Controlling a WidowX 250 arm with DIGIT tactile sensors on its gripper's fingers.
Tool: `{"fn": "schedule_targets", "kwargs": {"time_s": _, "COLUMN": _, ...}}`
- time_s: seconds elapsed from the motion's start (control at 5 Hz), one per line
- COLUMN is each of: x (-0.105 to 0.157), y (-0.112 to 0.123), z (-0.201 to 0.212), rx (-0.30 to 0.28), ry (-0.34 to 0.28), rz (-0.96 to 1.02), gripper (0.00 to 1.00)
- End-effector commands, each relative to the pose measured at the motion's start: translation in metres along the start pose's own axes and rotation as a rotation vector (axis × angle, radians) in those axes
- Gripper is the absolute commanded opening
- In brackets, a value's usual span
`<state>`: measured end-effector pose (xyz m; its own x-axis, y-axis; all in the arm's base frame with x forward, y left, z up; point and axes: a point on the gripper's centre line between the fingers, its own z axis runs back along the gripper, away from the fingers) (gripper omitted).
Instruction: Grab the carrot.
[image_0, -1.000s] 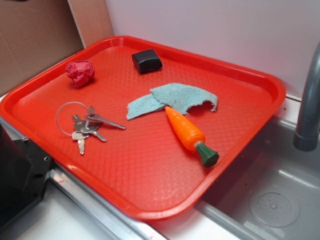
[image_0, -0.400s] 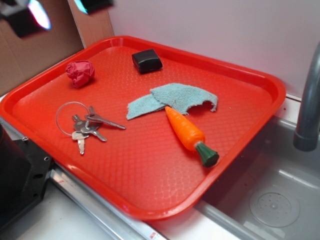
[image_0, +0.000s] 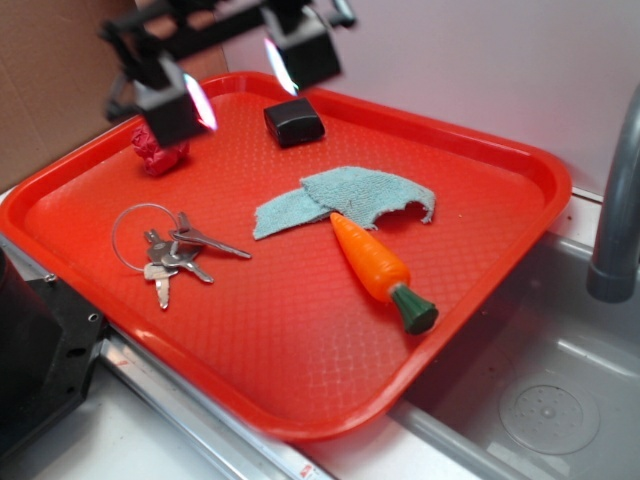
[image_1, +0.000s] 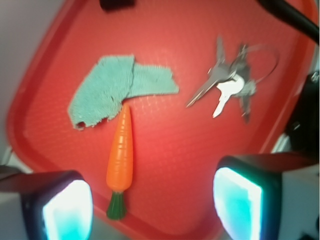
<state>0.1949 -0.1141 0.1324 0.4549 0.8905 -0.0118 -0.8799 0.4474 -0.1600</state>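
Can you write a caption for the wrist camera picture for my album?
Open gripper above a red tray, carrot touching a blue cloth, keys nearby.

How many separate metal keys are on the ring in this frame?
At least 4 visible: silver metal keys fanned out from one thin wire ring on the left part of the red plastic tray, left of the torn teal cloth. They overlap, so another could be hidden.

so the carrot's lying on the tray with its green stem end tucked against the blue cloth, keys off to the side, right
Not quite. The pointed orange tip of the carrot meets the blue cloth; the green stem end points away, toward the rim of the tray. The exterior and wrist views both show this. The keys do lie off to the side.
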Motion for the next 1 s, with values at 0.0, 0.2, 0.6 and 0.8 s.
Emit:
{"fn": "schedule_targets", "kwargs": {"time_s": 0.0, "x": -0.005, "y": -0.013, "z": -0.054, "rx": 0.029, "ry": -0.003, "rz": 0.059, "gripper": 1.00}}
{"fn": "schedule_targets", "kwargs": {"time_s": 0.2, "x": -0.008, "y": -0.016, "z": -0.083, "rx": 0.039, "ry": -0.006, "rz": 0.061, "gripper": 1.00}}
{"fn": "schedule_targets", "kwargs": {"time_s": 0.6, "x": -0.015, "y": -0.026, "z": -0.115, "rx": 0.028, "ry": 0.021, "rz": 0.022, "gripper": 1.00}}
{"fn": "schedule_targets", "kwargs": {"time_s": 0.8, "x": -0.020, "y": -0.022, "z": -0.118, "rx": 0.032, "ry": 0.002, "rz": 0.029, "gripper": 0.00}}
